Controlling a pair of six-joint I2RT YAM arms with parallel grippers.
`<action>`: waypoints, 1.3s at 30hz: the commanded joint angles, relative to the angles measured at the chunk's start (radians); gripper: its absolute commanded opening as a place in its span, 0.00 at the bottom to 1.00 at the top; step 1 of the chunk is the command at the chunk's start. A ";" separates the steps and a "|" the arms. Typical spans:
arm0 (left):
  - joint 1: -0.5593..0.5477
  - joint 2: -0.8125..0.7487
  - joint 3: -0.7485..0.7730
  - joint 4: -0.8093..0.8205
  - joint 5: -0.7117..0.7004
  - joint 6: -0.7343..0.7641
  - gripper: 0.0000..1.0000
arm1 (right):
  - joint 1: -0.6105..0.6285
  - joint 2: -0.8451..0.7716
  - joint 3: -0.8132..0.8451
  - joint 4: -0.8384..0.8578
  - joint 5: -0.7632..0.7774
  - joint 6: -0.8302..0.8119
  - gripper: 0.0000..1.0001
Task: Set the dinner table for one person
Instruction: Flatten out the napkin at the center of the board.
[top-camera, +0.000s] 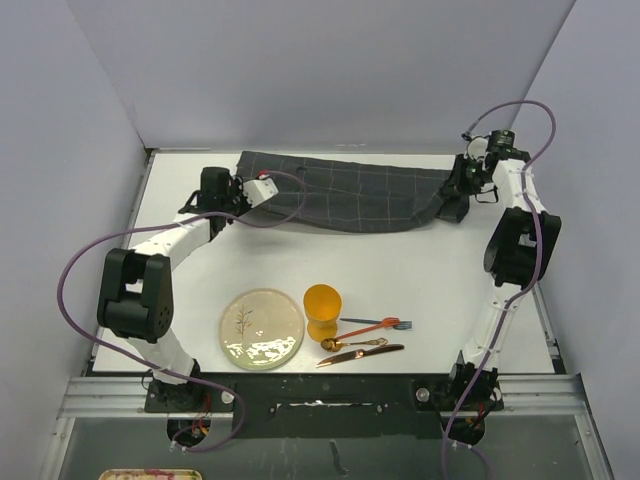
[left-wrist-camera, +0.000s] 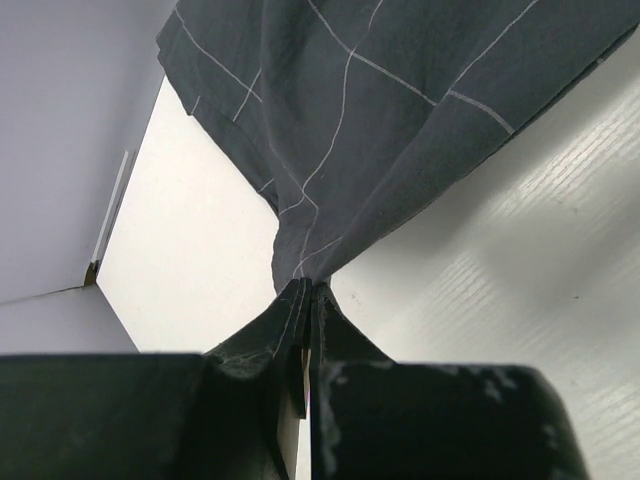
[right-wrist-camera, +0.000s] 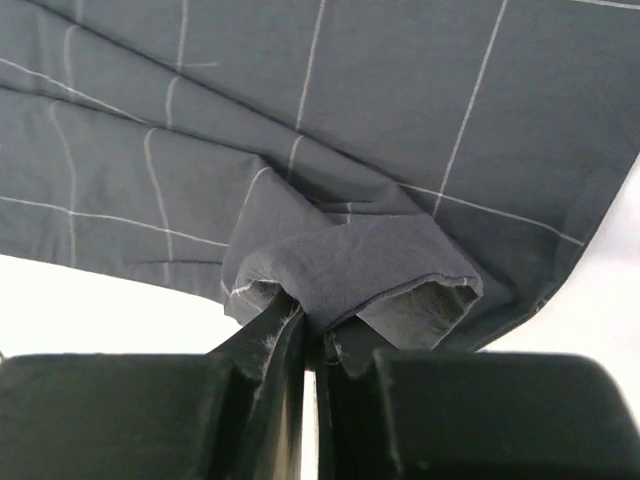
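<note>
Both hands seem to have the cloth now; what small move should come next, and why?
Probably ease the hands apart to pull the cloth taut. The left hand and right hand are each shut on a bunched end of it, and it lies creased between them at the far side of the table, apart from the plate and cup.

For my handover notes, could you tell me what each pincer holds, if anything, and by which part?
Both grip the dark grey cloth: the left pincer pinches its left end, the right pincer its bunched right end.
</note>
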 joint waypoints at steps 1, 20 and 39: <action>0.021 0.028 0.046 0.069 0.005 -0.016 0.00 | 0.031 -0.015 0.029 0.091 0.129 -0.001 0.05; 0.048 0.063 0.008 0.087 0.002 -0.003 0.00 | 0.133 -0.135 -0.177 0.539 0.259 -0.044 0.31; 0.075 0.063 -0.041 0.121 0.005 0.037 0.00 | 0.197 -0.371 -0.381 0.544 0.347 -0.475 0.29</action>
